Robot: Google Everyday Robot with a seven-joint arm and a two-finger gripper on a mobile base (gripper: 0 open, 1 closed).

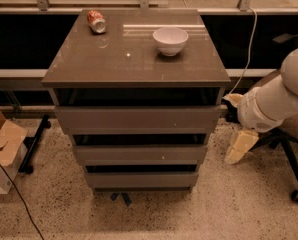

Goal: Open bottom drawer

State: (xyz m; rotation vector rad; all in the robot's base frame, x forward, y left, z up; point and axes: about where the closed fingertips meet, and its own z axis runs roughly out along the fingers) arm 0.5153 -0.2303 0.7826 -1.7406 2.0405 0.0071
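The bottom drawer (pixel 141 179) is the lowest and slimmest of three grey-brown handleless fronts on the cabinet (pixel 79 74). Its front sits roughly flush with the middle drawer (pixel 119 154) just above it. My gripper (pixel 240 147) is the cream-coloured piece hanging below the white arm (pixel 274 101). It is right of the cabinet, at about the height of the middle drawer, and is apart from all the drawers and holds nothing that I can see.
A white bowl (pixel 170 40) and a tipped red can (pixel 96 21) lie on the cabinet top. A cardboard box (pixel 1 149) and a cable are on the floor at left. A chair base with a caster (pixel 297 196) stands at right. A blue tape mark (pixel 120 198) is below the cabinet.
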